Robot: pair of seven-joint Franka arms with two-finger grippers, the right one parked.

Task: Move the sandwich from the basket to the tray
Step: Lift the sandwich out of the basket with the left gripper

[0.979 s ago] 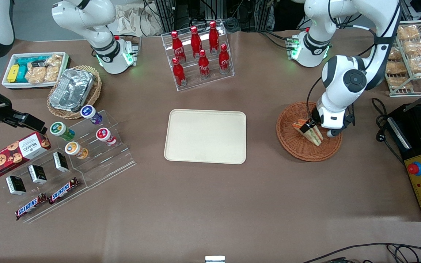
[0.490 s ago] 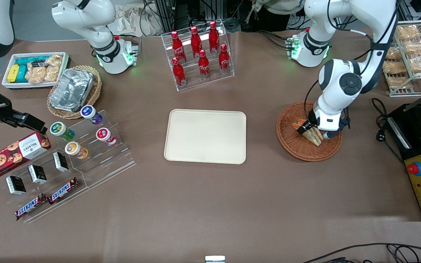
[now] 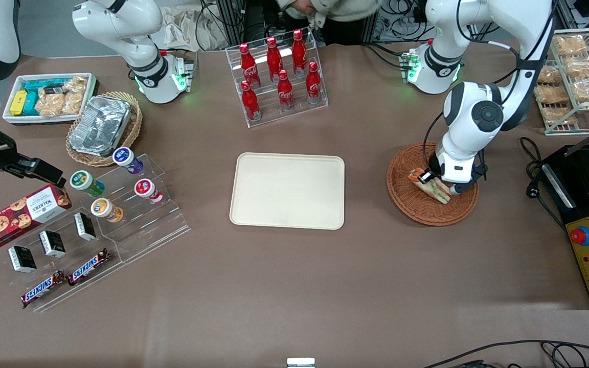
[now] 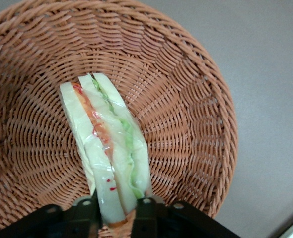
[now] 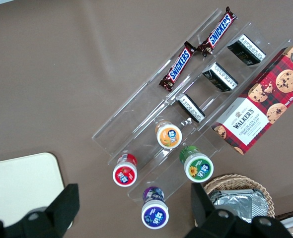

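The sandwich, a pale wedge with orange-red and green layers, lies in the reddish-brown wicker basket toward the working arm's end of the table. My gripper reaches down into the basket and is shut on the sandwich, low over the basket floor. In the left wrist view the sandwich stands on edge with its end pinched between the two black fingers of the gripper, the basket weave all round it. The beige tray sits bare at the table's middle, beside the basket.
A clear rack of red cola bottles stands farther from the camera than the tray. A black machine with a red button and a wire rack of packets flank the basket. Snack stands lie toward the parked arm's end.
The gripper has sunk a little into the basket and its fingers have closed on the sandwich, which now looks narrower and more on edge.
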